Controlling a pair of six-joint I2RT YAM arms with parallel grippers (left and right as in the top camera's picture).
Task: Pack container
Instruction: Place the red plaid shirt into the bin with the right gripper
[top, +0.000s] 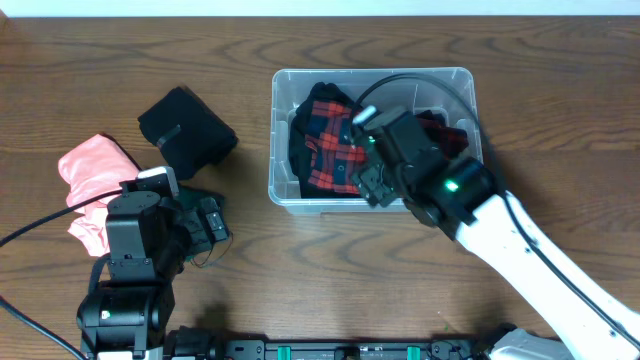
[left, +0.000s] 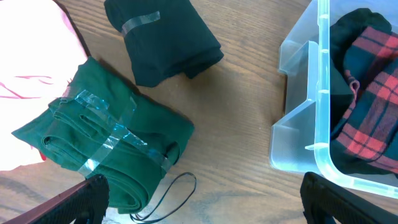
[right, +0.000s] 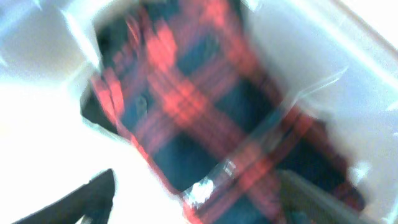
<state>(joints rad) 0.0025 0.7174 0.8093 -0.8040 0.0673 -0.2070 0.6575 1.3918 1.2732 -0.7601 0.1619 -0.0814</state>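
The clear container (top: 275, 140) stands at the table's middle and holds a red-and-dark plaid garment (top: 335, 145). My right gripper (top: 368, 172) hangs over the container's front half. In the blurred right wrist view its fingers (right: 199, 205) are partly closed above the taped plaid garment (right: 199, 124). My left gripper (top: 205, 225) is open (left: 205, 208) high over the table. A folded green garment (left: 106, 146) bound with clear tape lies by its left finger. The container's corner (left: 298, 130) and the plaid garment (left: 373, 106) show at the right of the left wrist view.
A folded black garment (top: 185, 130) with tape lies left of the container, also in the left wrist view (left: 165, 40). A pink garment (top: 95, 175) lies at the far left (left: 31, 74). A thin black cord loop (left: 168, 199) lies on the wood by the green garment.
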